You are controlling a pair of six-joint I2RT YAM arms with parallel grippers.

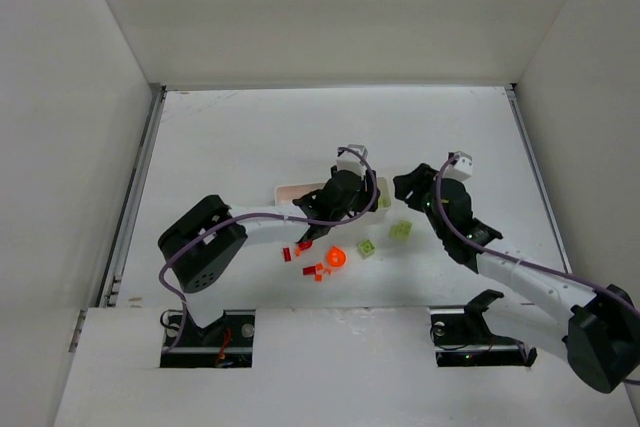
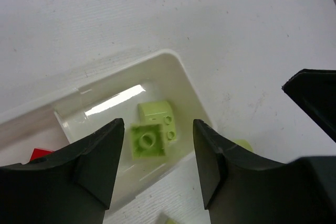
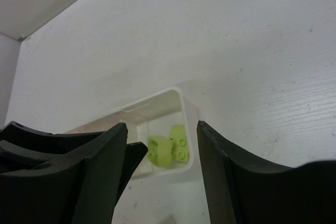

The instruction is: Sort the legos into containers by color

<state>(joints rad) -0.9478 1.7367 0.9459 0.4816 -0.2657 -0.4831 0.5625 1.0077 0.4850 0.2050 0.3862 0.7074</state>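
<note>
The white tray (image 1: 292, 190) lies mid-table, mostly under my left arm. My left gripper (image 1: 350, 197) is open and empty over the tray's right-end compartment (image 2: 178, 77). Two yellow-green bricks (image 2: 148, 140) (image 2: 157, 113) lie in it, also seen in the right wrist view (image 3: 160, 150). A red piece (image 2: 39, 154) shows in the adjoining compartment. My right gripper (image 1: 415, 187) is open and empty just right of the tray (image 3: 184, 98). On the table lie yellow-green bricks (image 1: 401, 231) (image 1: 368, 247), an orange round piece (image 1: 335, 258) and red pieces (image 1: 303, 245) (image 1: 320, 269).
The two grippers are close together at the tray's right end; the right gripper's black finger (image 2: 315, 98) shows in the left wrist view. White walls enclose the table at the back and sides. The loose pieces lie between the tray and the arm bases.
</note>
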